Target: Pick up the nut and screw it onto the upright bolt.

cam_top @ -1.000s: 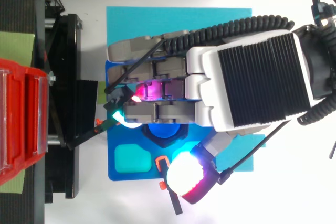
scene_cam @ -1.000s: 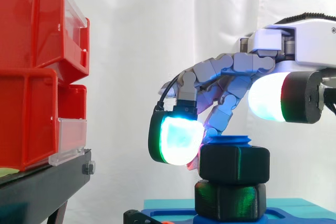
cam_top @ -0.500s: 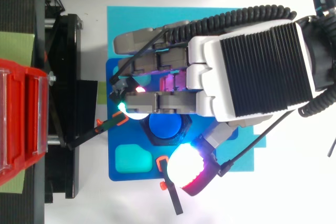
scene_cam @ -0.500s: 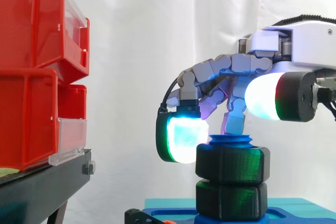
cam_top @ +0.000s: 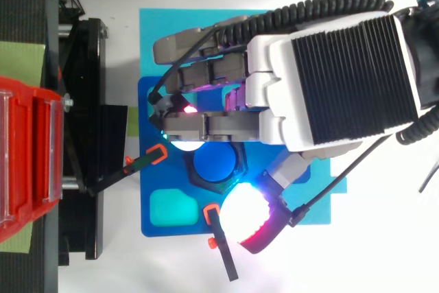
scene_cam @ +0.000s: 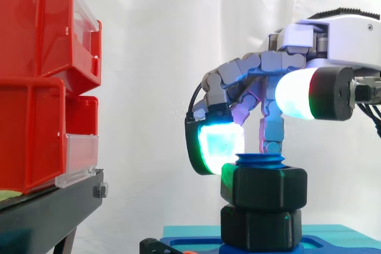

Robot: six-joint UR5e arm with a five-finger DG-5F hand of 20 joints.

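At the left edge of the side view, the red bins (scene_cam: pixel 41 75) are sitting on the black stand (scene_cam: pixel 50 206), well apart from the work. Right of centre, the hand (scene_cam: pixel 280 63) is hovering over the nut (scene_cam: pixel 264 185). Its fingers are bending loosely downward, with one glowing pad (scene_cam: pixel 220 147) hanging just beside the nut's upper left edge. The thumb pad (scene_cam: pixel 294 94) is standing spread out and well above the nut, so the hand is apart and clamping nothing. The nut, a black hexagon, is sitting low on the bolt (scene_cam: pixel 260 160), whose blue tip is protruding just above it. The nut is resting on or just over a second black hex (scene_cam: pixel 260 228), which is standing on the blue plate (cam_top: pixel 161 228). In the top view, the nut is lying between the finger pad at its left and the thumb pad at its lower right. The nut is looking like rigid, matte moulded plastic: probably light, stiff and not fragile. Its broad flats are offering the best purchase. By judgement, hold is best taken across two opposite flats, finger pad against thumb pad, keeping clear of the bolt tip. Squeezing on corners is risking slip, and tilting is risking jammed threads.
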